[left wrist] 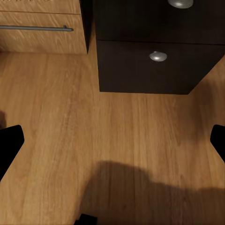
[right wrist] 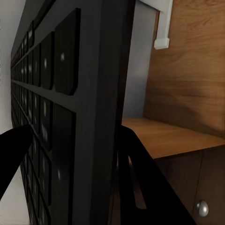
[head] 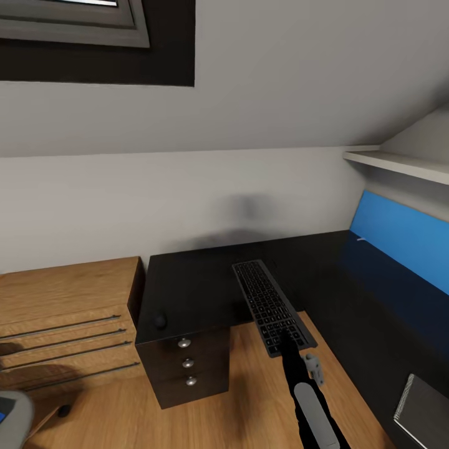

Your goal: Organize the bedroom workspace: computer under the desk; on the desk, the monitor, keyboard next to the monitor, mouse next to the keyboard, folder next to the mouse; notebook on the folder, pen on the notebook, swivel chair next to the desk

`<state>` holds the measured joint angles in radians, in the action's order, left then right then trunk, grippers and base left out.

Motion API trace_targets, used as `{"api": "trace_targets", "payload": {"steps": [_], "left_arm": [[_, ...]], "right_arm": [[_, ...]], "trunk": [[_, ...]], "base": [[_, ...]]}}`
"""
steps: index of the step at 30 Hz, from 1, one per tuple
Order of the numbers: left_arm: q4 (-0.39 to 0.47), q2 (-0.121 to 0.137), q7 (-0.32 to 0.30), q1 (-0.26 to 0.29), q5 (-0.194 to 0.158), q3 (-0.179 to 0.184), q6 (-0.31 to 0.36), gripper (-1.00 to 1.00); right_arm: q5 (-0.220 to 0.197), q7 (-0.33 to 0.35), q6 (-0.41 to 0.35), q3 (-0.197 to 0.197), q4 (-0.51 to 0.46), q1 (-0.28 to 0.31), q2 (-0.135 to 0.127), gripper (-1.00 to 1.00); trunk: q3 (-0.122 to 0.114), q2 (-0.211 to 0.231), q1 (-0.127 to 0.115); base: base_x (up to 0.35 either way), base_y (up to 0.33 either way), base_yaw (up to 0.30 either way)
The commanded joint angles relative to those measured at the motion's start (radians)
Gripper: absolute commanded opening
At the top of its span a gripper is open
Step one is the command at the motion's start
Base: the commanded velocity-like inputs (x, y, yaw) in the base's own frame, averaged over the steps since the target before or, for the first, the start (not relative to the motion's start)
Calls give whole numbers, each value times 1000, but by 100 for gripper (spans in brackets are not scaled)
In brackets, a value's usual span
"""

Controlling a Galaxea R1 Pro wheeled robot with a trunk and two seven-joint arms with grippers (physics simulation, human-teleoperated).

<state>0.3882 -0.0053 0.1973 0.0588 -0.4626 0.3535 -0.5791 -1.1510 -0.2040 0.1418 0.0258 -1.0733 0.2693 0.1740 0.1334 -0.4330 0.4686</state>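
My right gripper [head: 288, 340] is shut on the near end of the slim dark keyboard [head: 268, 302], which it holds above the glossy black desk [head: 193, 284]. Up close, my right gripper [right wrist: 75, 136] has its black fingers [right wrist: 140, 173] on both faces of the keyboard [right wrist: 70, 93]. A small dark mouse [head: 160, 321] rests near the desk's left front corner. A bright blue panel [head: 399, 240] shows at the right above the desktop. At the lower right lies a grey notebook [head: 427, 405]. My left gripper [left wrist: 112, 140] is open over the wood floor.
Black drawers with round knobs [head: 185, 365] stand under the desk's left end, also seen in the left wrist view as drawers [left wrist: 157, 61]. Low oak drawers [head: 62, 312] sit to the left. A white shelf [head: 399, 163] juts out above the blue panel. A skylight [head: 75, 25] is overhead.
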Motion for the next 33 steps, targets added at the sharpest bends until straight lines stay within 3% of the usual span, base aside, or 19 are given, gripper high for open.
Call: {"api": "trace_targets", "payload": {"steps": [1, 33], "left_arm": [[0, 1, 8, 1, -4, 8, -4, 100], [0, 1, 8, 1, -2, 8, -5, 100]], "right_arm": [[-12, 2, 5, 0, -1, 1, 0, -100], [-12, 13, 5, 9, -5, 1, 0, -100]], "trunk": [[2, -2, 1], [2, -2, 1]], "base": [[17, 9, 0], [77, -24, 0]]}}
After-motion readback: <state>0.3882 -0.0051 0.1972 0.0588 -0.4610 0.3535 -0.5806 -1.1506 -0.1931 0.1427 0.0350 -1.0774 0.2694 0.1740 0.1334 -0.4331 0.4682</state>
